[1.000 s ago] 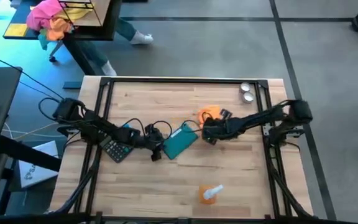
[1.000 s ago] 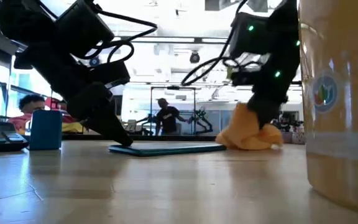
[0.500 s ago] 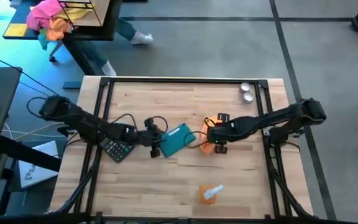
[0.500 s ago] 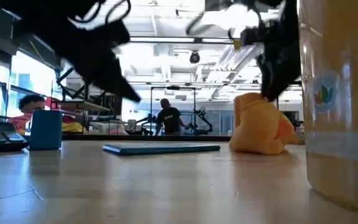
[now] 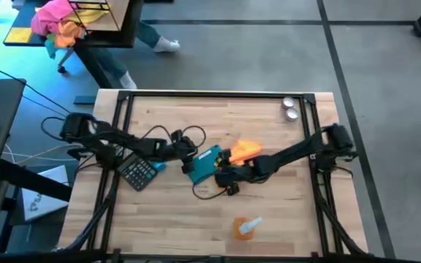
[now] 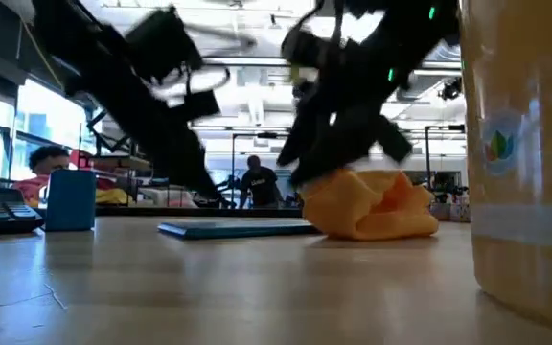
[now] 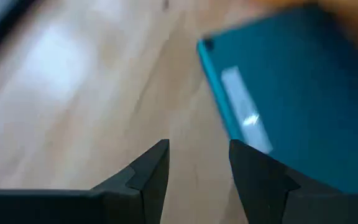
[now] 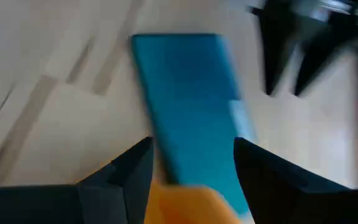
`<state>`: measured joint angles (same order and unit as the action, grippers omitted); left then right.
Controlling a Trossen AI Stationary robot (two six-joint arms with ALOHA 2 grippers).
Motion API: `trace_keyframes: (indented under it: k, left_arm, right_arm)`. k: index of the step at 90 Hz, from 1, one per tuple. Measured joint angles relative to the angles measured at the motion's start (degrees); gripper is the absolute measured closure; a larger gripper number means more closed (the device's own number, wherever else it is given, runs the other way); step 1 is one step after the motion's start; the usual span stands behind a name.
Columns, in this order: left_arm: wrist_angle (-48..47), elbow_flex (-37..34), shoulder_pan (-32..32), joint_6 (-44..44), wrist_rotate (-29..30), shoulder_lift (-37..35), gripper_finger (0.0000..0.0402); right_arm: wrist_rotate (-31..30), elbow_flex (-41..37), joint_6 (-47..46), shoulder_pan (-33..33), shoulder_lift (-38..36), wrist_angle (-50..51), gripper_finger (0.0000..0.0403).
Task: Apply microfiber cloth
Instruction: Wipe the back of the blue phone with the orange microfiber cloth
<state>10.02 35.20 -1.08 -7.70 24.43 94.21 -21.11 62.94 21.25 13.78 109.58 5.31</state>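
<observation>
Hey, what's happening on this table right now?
The right gripper is open over the orange microfiber cloth at the edge of a flat teal tablet-like slab mid-table, apparently to wipe it. The left gripper sits open at the slab's other side, not gripping anything. A calculator and a spray bottle lie untouched nearby.

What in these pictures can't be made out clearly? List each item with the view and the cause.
- Right hand, high view: whether it grips the microfiber cloth; its own body covers the contact.
- Teal tablet, right wrist view: surface detail lost to motion blur.
- Calculator, high view: keys too small, partly under the left arm's cables.
- Spray bottle, low view: cut off by the picture's right edge.
- Left hand, left wrist view: open, holding nothing.
</observation>
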Motion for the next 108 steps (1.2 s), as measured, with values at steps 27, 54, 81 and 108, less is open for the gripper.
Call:
trace_keyframes:
  k: [27, 54, 81, 108]
  left_arm:
    - [10.7, 0.3, 0.7, 0.7, -6.5, 9.7, 0.0255]
    - [9.9, 0.3, 1.1, 1.9, -8.1, 9.8, 0.0255]
    - [11.5, 0.3, 1.0, 3.9, -12.5, 9.7, 0.0255]
    - [10.2, 0.2, 0.5, 6.3, -14.2, 6.9, 0.0254]
  right_arm:
    - [-9.9, 0.3, 11.9, -0.1, 6.2, -2.4, 0.0213]
    - [-12.0, 5.0, 15.6, -0.7, 1.5, 4.5, 0.0212]
    - [-13.1, 11.2, 14.3, -3.3, -0.5, 11.2, 0.0213]
    - [-2.3, 11.3, 10.5, -8.0, -0.3, 4.6, 0.0213]
